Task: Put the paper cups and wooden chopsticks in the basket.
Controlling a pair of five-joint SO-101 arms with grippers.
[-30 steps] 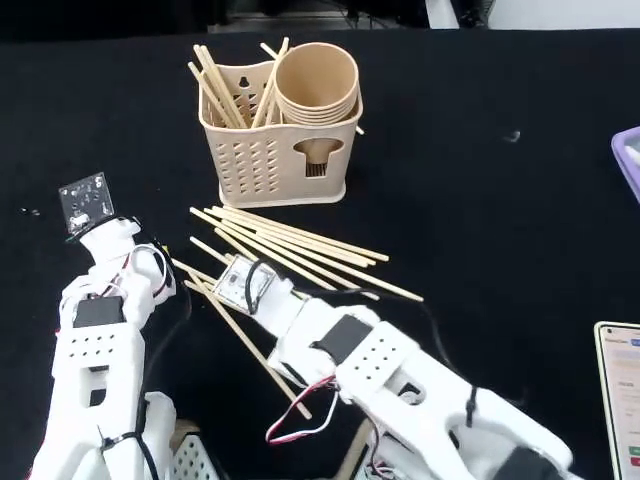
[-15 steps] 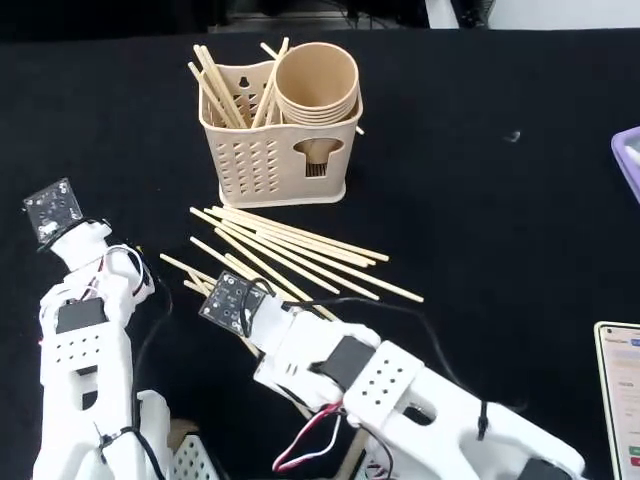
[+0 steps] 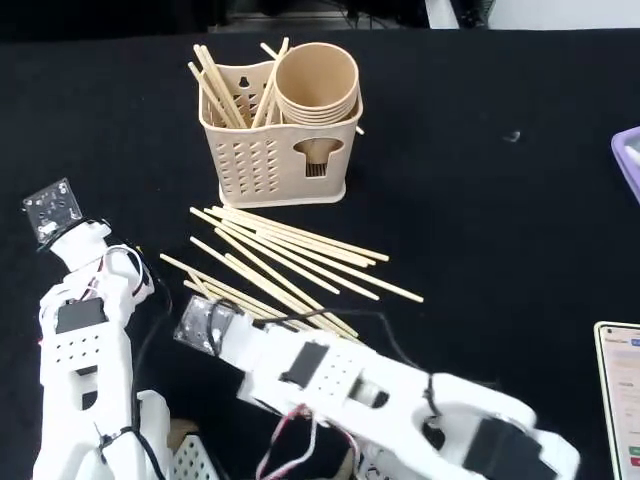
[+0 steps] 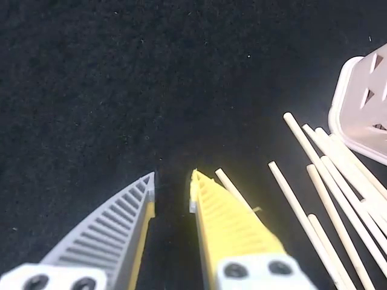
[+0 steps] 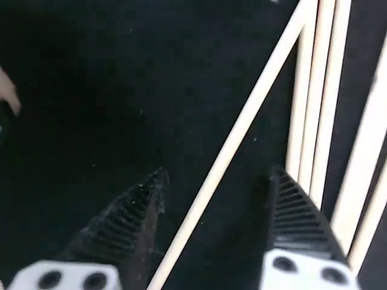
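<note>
The beige basket [image 3: 270, 150] stands at the back of the black table, with stacked paper cups [image 3: 317, 82] and several wooden chopsticks [image 3: 222, 85] inside. More loose chopsticks [image 3: 290, 255] lie fanned out in front of it. My right arm [image 3: 330, 375] sits at their near left ends. The right gripper [image 5: 214, 178] is open, and one chopstick [image 5: 242, 136] lies on the cloth between its jaws. My left arm [image 3: 85, 330] is at the table's left. The left gripper [image 4: 172, 181] is open over bare cloth, with chopstick ends [image 4: 326, 199] and the basket's corner [image 4: 363, 103] beside it.
A purple object [image 3: 628, 155] pokes in at the right edge. A white card or screen [image 3: 620, 400] lies at the near right. The black cloth [image 3: 500, 200] to the right of the basket is bare.
The right arm has swung left and nearer, its wrist now over the chopsticks' left ends. The left arm drew back to the left a second ago and has since held still.
</note>
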